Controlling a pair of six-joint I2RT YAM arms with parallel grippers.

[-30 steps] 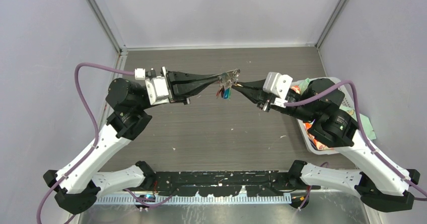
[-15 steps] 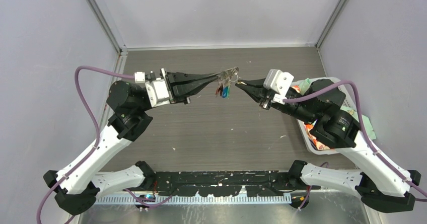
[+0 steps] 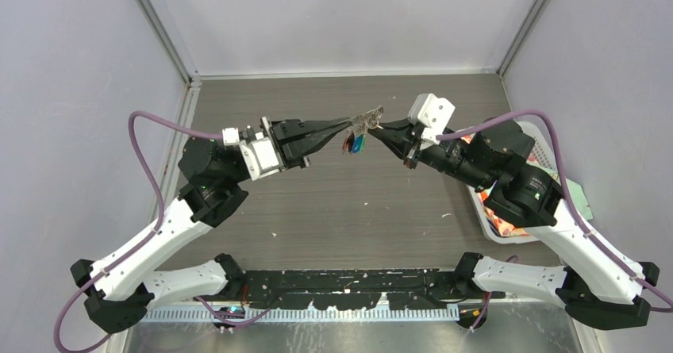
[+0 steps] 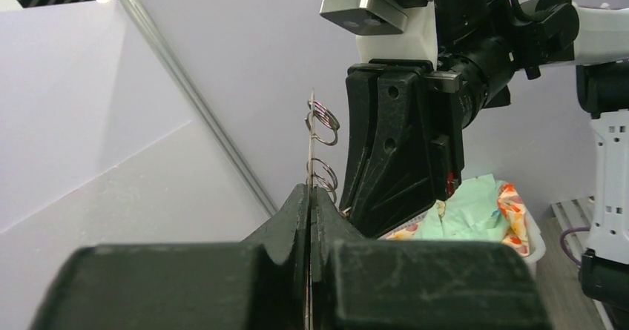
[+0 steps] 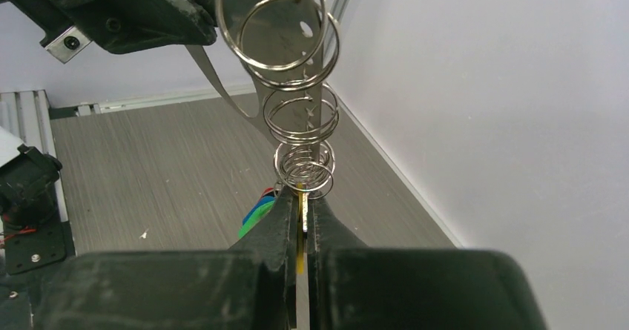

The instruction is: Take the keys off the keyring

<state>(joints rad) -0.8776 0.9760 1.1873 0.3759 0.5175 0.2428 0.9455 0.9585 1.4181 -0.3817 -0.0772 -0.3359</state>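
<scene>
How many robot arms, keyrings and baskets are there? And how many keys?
Arms: 2 (left, right)
Keyring: 1
Basket: 1
Keys: too bunched to count
Total: 4, not counting the keys

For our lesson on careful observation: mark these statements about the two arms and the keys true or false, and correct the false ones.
1. The left gripper is shut on the keyring. True.
2. The keyring lies on the table. False: it is held in the air.
3. The right gripper is wide open. False: it is shut on what looks like a yellow key.
4. Coloured keys hang under the keyring. True.
</scene>
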